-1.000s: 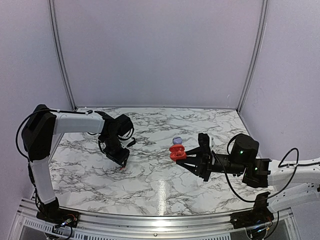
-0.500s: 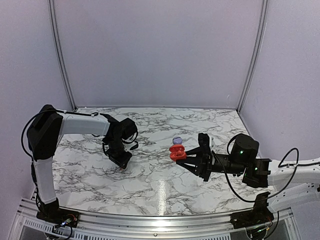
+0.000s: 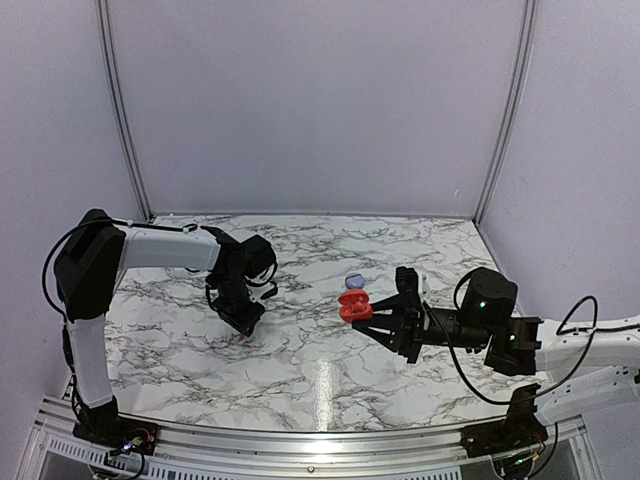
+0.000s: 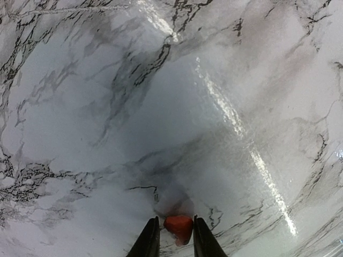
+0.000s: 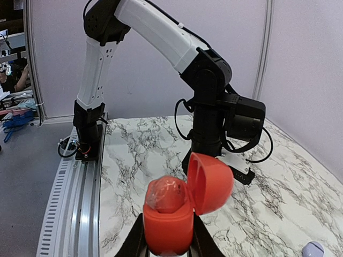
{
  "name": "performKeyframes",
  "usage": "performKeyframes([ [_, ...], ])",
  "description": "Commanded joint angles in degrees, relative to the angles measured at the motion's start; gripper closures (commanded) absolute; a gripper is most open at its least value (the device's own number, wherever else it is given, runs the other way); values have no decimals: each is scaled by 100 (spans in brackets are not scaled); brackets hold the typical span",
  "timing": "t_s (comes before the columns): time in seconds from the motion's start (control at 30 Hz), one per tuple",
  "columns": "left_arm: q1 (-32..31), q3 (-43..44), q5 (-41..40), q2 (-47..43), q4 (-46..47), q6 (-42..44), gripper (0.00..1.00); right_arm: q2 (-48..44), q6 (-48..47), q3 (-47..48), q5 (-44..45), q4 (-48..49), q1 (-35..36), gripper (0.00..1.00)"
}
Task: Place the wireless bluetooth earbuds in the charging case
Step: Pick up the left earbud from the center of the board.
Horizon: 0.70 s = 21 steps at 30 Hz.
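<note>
One small red earbud (image 4: 179, 227) lies on the marble table (image 3: 300, 370) between the fingertips of my left gripper (image 4: 175, 218). The jaws stand narrow, pressed in at its two sides. In the top view that gripper (image 3: 247, 325) points down at the table left of centre. My right gripper (image 3: 360, 312) is shut on the base of the red charging case (image 5: 167, 225) and holds it above the table. The case's hinged lid (image 5: 210, 183) stands open, and another red earbud shows in the top of the base. I see no other earbud on the table.
A small purple-and-white ball (image 3: 353, 281) rests on the table just behind the held case, also low at the right in the right wrist view (image 5: 313, 249). The left arm (image 5: 214, 107) reaches across the table. Grey walls enclose the back and sides, with a metal rail (image 3: 300, 440) in front.
The left gripper's jaws have narrowed around the earbud, and the left arm shifted slightly right and settled. The right arm with the open case has not moved.
</note>
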Motion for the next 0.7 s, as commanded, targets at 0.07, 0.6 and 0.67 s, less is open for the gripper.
performKeyframes([
  [0.07,-27,66,39,208,-153,26,75,-109,-33,250,-18,-57,-41,100],
  [0.6,-36,35,69,-388,-104,-60,87,-141,-123,183,435,218,-41,100],
  [0.67,-35,60,48,-640,-43,-133,87,-151,-191,99,483,490,-42,100],
])
